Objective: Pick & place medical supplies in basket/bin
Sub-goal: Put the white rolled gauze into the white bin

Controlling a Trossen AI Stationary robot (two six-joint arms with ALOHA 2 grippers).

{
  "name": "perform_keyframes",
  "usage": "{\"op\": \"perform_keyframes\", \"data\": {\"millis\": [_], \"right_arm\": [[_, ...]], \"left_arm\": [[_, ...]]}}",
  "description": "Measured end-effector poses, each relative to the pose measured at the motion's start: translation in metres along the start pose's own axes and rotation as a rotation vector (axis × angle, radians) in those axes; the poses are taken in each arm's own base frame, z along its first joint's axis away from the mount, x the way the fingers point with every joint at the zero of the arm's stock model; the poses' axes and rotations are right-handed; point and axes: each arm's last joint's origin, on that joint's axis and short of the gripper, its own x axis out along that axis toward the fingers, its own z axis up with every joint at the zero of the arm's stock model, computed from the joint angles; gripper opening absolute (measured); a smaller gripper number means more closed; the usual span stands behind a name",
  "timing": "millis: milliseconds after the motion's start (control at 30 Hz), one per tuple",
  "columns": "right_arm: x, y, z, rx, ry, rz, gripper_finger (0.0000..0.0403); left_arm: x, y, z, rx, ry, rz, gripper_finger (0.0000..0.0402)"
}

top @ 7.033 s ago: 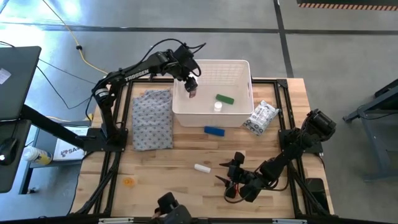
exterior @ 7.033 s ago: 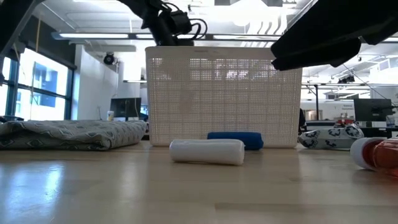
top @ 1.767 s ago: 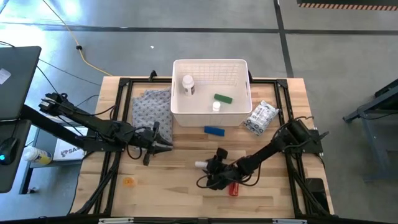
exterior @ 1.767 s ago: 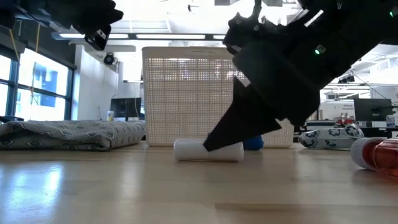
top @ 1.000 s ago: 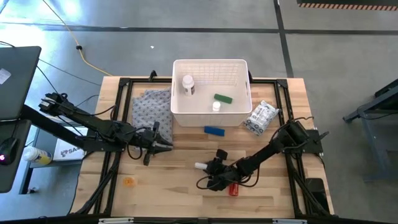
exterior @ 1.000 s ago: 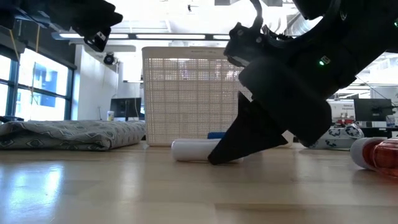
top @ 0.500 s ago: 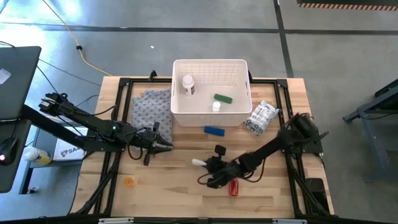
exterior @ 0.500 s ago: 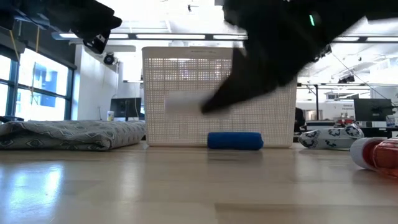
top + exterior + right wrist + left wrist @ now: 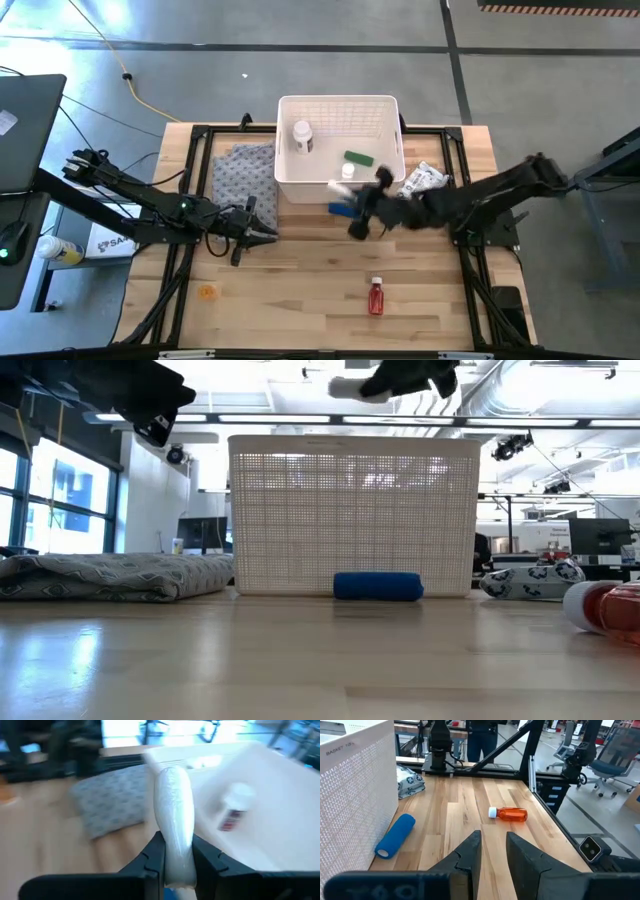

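Note:
The white slotted basket (image 9: 285,180) stands at the table's far middle and holds a white pill bottle (image 9: 302,137), a green tube (image 9: 360,158) and a small vial (image 9: 347,171). My right gripper (image 9: 350,192) is shut on a white roll (image 9: 338,186) at the basket's near wall, above rim height in the low view. The blue block (image 9: 378,586) lies on the table before the basket. A red bottle (image 9: 376,296) lies on its side near the front. The packet (image 9: 425,180) lies right of the basket. My left gripper (image 9: 272,234) waits at the left, open and holding nothing. My right gripper pinches the white roll between its two fingers (image 9: 154,855), on the roll's end nearest the wrist (image 9: 176,845). The fingers come roughly level from the table's right. The rest of the roll (image 9: 350,387) sticks out past the fingertips toward the basket, lifted clear of the table.
A folded grey patterned cloth (image 9: 243,185) lies left of the basket, close to my left gripper. Black frame rails (image 9: 200,200) run along the table's sides. Bare wood lies between the blue block and the red bottle.
My right gripper has lifted the white roll off the table near the front and carried it up and toward the far edge, to the basket's near wall. The roll has gone from lying on the wood to hanging above rim height. My left arm has moved from above the basket to the table's left.

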Motion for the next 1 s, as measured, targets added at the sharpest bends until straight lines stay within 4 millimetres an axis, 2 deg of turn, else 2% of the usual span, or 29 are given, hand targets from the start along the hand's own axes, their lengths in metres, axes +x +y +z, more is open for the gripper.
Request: {"op": "perform_keyframes", "data": {"millis": [233, 633, 800, 1000], "right_arm": [[0.002, -0.065, 0.020, 0.071, -0.011, -0.141, 0.0058], [0.063, -0.137, 0.005, 0.161, 0.144, -0.188, 0.0058], [0.080, -0.158, -0.004, 0.199, 0.235, -0.163, 0.0060], [0.101, -0.172, 0.003, 0.183, 0.369, -0.185, 0.0061]], "left_arm": [[0.000, 0.000, 0.000, 0.001, 0.000, 0.000, 0.0124], [0.000, 0.000, 0.002, 0.030, -0.023, -0.004, 0.0124], [0.000, 0.000, 0.003, 0.052, -0.030, -0.002, 0.0124], [0.000, 0.001, 0.003, 0.080, -0.036, 0.042, 0.0124]]}}
